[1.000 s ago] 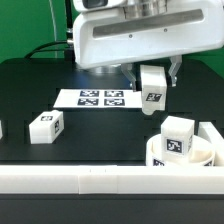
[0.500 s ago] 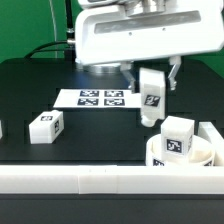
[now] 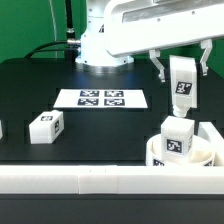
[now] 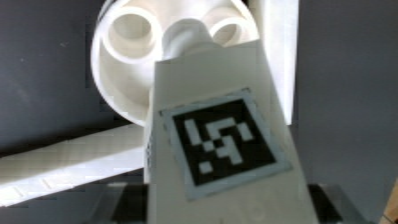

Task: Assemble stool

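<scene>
Centrally, the gripper [image 3: 181, 72] hangs at about two o'clock in the exterior view. Its two grey fingers [image 3: 158, 66] are set narrow and clamp the sides of a white leg [image 3: 182, 95], which is carried clear of the black table [image 3: 30, 85]. The leg stands nearly upright, and its square black-and-white tag faces the exterior camera.

At six o'clock from the leg is a second leg [image 3: 177, 138], upright inside the round white seat [image 3: 153, 150]. The seat rests on the table at about five o'clock in the exterior view. The lower end of the held leg comes close to the top of the second leg, but the pictures do not show whether the two touch.

In the wrist view the held leg fills the middle of the picture with its tag turned to the lens. Beyond its far end the seat shows rounded hollows.

A third leg [image 3: 45, 127] lies loose on the table at about nine o'clock in the exterior view, well apart from the seat. The marker board [image 3: 102, 98] lies flat near the centre, at about two o'clock from the third leg. A long white rail [image 3: 80, 180] runs across the six o'clock edge, just in front of the seat. The white arm [image 3: 150, 30] occupies twelve o'clock.
</scene>
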